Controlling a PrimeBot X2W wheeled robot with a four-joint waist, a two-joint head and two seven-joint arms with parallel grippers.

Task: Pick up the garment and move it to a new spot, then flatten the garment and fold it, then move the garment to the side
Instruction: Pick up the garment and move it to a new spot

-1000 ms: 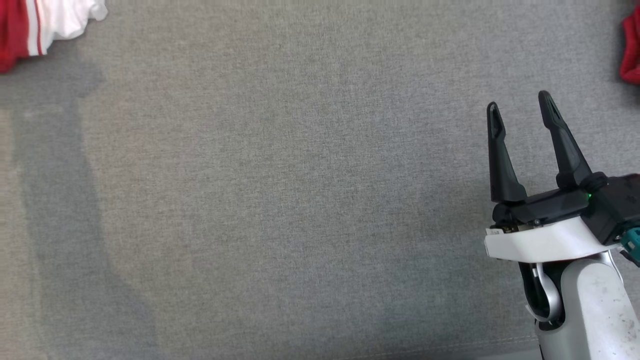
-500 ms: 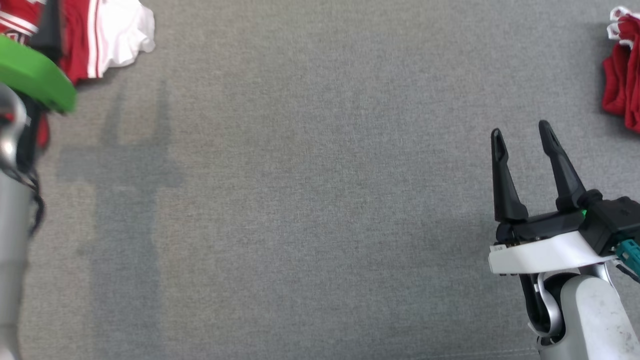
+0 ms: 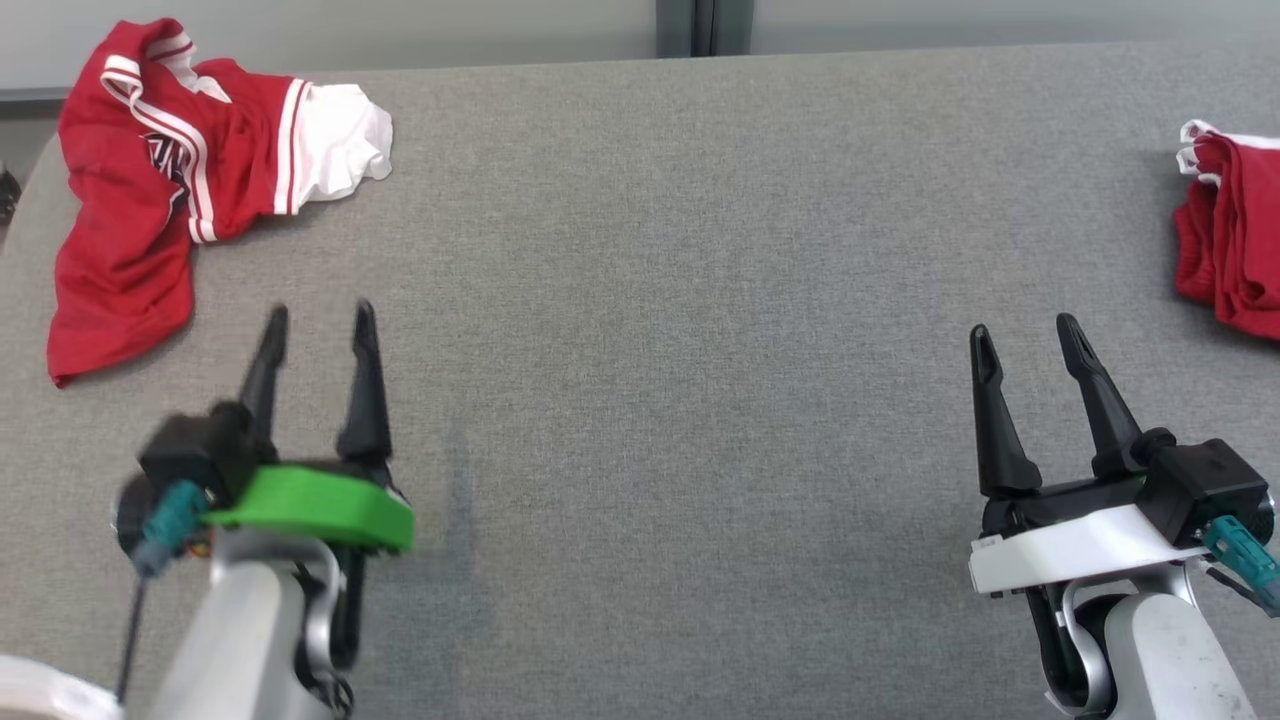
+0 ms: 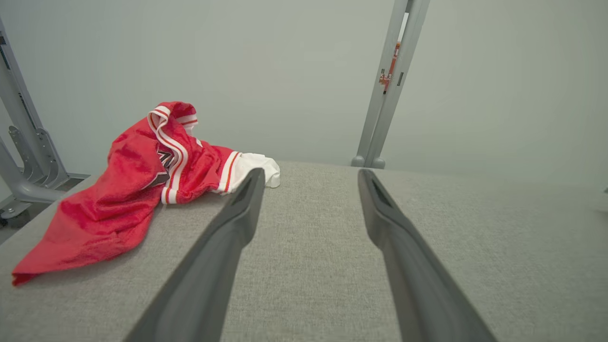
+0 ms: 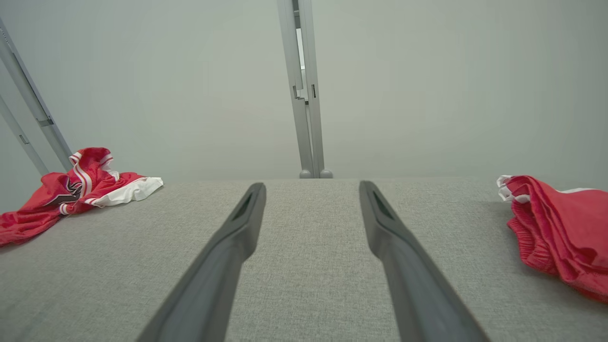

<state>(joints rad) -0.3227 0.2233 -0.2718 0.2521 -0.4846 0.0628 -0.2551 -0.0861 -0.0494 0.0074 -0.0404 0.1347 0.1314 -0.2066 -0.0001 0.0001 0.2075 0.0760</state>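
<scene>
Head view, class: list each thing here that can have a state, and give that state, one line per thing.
jersey: crumpled, lying on the far left of the table, not held.
red garment: folded at the right edge, partly out of frame, not held.
left gripper: open, empty, short of the jersey.
right gripper: open, empty, over bare table.

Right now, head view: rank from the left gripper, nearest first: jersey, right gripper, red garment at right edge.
1. jersey: far left, just beyond the left gripper.
2. right gripper: across the table, on the right.
3. red garment: right edge, past the right gripper.
</scene>
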